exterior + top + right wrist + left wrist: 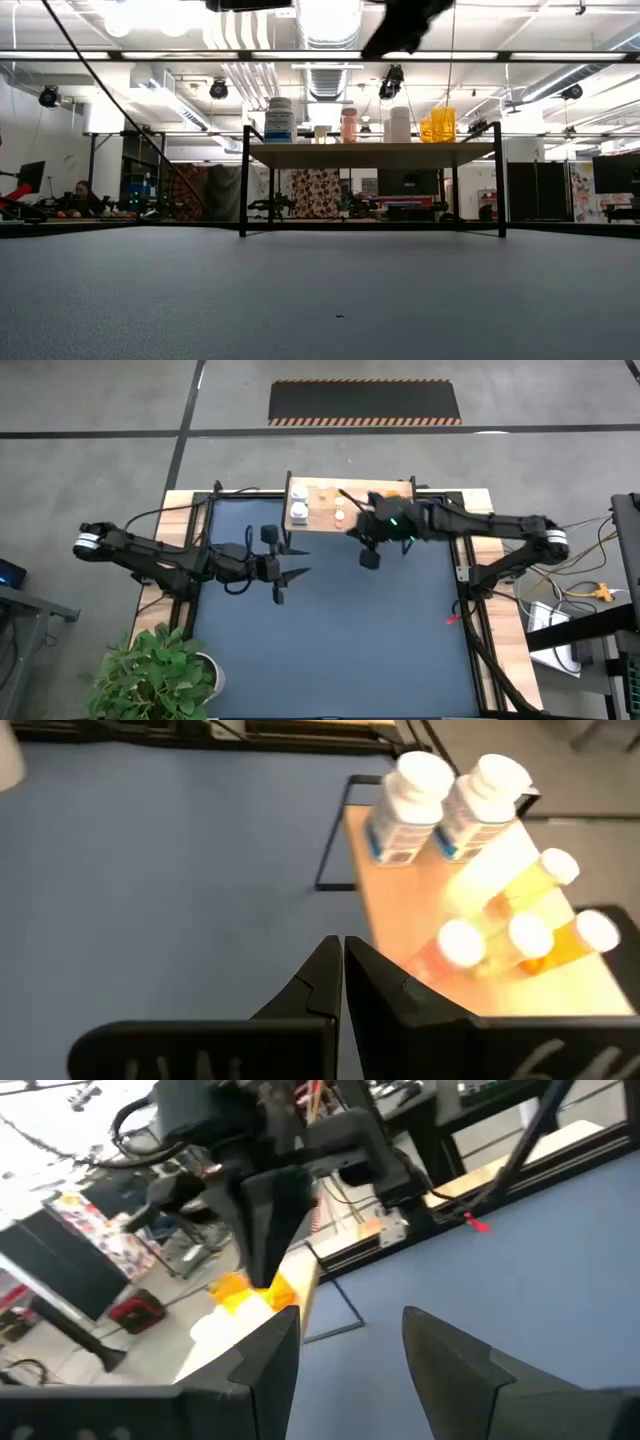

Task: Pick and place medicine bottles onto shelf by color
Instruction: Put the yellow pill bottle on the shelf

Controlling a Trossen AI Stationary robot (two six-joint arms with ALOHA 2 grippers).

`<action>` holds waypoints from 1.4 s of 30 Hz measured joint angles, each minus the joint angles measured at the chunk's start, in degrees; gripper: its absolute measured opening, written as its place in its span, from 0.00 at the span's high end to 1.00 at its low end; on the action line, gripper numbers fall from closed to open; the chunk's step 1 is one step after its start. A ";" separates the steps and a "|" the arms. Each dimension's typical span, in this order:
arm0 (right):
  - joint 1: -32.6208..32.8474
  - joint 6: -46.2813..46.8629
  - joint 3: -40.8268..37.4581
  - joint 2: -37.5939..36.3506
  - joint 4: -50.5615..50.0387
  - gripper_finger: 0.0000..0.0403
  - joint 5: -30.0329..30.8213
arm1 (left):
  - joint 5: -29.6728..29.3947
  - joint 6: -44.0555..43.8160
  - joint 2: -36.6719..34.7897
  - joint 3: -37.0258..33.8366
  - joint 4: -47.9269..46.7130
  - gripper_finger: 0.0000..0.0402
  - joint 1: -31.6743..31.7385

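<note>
the right arm reaches in from the table's right side, stretched nearly level toward the shelf (350, 505), its wrist hanging over the shelf's front edge; the right gripper (342, 970) has its 2 dark fingers pressed together with nothing between them, tips aimed down at the blue mat (330, 630) just beside the board's front edge. the left arm comes in from the left, elbow bent, high over the mat's left half; the left gripper (285, 582) points toward the table's middle, well apart from the shelf, its fingers spread and empty

the shelf stands at the far edge of the mat, a light-wood board on thin black legs, its long axis running across the table from left to right. all the medicine bottles in view stand upright on it, caps up. 2 white bottles (440, 805) with white caps and blue-printed labels sit side by side at the board's left end, touching or nearly so. toward the middle and right stand several smaller translucent orange bottles (530, 945) with white caps, close together. in the low view the row reads as a white bottle (280, 120), a pale orange one (348, 125), another white one (398, 124), then bright amber ones (438, 124) at the right
</note>
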 joint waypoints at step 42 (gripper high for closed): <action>-22.69 -17.50 51.55 41.58 -22.76 0.98 -4.94 | -6.81 3.41 -7.25 -7.34 -0.55 0.60 -0.02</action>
